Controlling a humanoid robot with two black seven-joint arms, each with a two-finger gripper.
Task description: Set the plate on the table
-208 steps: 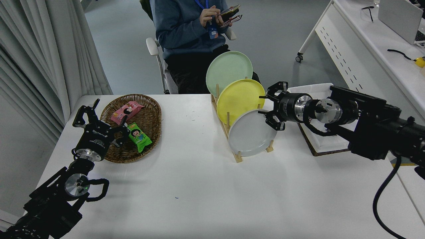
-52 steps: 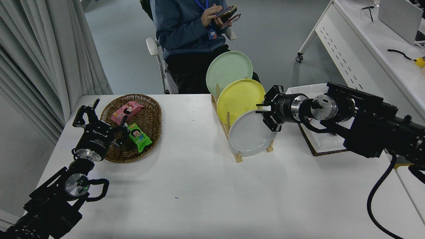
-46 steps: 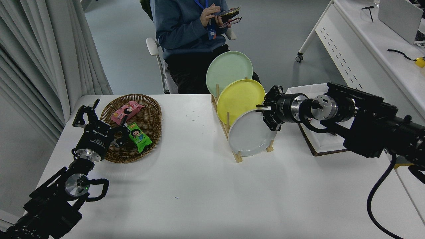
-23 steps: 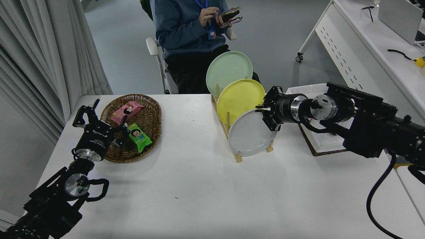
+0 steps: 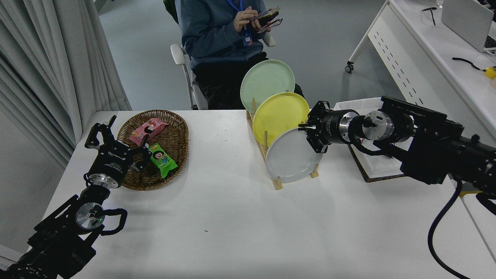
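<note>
The light-grey plate [image 5: 290, 159] stands on edge in the front slot of a wooden rack [image 5: 277, 182] on the white table [image 5: 240, 228]. My right gripper [image 5: 309, 133] reaches in from the right and is shut on the plate's upper right rim. Part of that rim is hidden behind the fingers. The plate's lower edge still rests in the rack. My left gripper [image 5: 118, 137] is parked at the lower left beside the basket, open and holding nothing.
A yellow plate [image 5: 279, 114] and a pale green plate [image 5: 267, 81] stand behind in the same rack. A wicker basket [image 5: 174, 155] holds snack packets at the left. A white tray [image 5: 372, 166] lies under the right arm. A person [image 5: 221, 35] sits at the far side.
The right gripper moved left from beside the plate onto its rim and narrowed its fingers there. In the last half second the plate shifted very slightly left. The left arm stayed still.
</note>
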